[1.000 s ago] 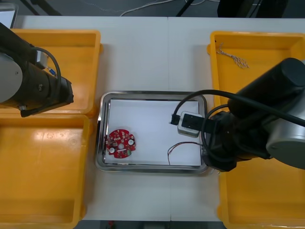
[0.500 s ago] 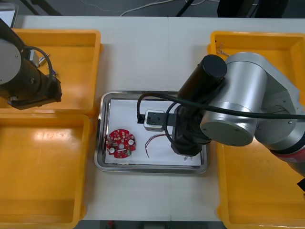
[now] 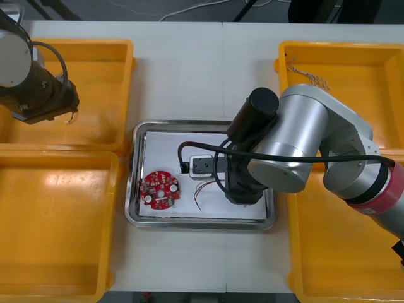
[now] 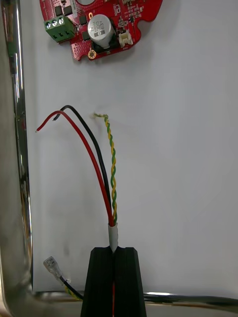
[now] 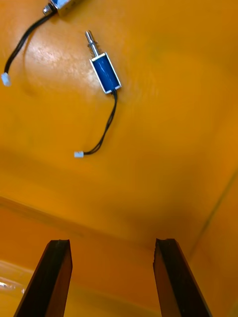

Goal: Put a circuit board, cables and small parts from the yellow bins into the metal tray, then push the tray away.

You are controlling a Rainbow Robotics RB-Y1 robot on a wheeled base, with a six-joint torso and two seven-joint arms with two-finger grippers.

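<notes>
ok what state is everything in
shiny metal tray: white inside
round red circuit board: flat in tray
red, black and yellow-green cable bundle: pinched partway along
right claw: shut on that bundle, over tray
left claw: open over yellow bin
small blue metal part: loose in bin

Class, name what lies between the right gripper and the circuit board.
The cable held by the right gripper, its strands reaching toward the board over bare tray, in the right wrist view.

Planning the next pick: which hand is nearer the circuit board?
Right. The right hand is over the tray near the circuit board, holding a cable; the left hand hangs open over a yellow bin.
</notes>
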